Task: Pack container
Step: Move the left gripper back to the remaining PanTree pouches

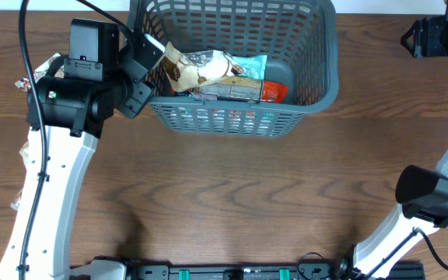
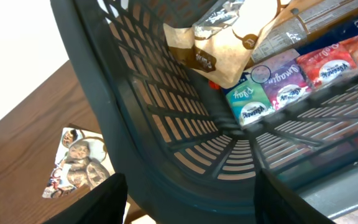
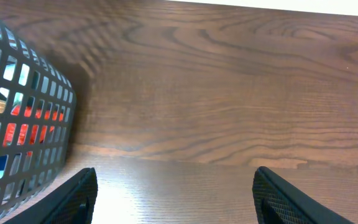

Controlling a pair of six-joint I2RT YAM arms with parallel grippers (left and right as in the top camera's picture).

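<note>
A loose snack packet (image 2: 73, 165) lies on the wooden surface (image 1: 232, 194), left of the container (image 1: 323, 74). The left claw (image 2: 188, 202) stands wide at the container's left rim. The rim shows between its 2 fingers (image 2: 110, 199), which grip nothing. The container sits at the far centre of the surface, with several packets (image 1: 208, 68) inside. The right claw (image 3: 176, 196) stands wide, holding nothing, above the surface right of the container.

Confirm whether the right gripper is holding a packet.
No: the right gripper stands open above the table, with nothing between its fingers.
</note>
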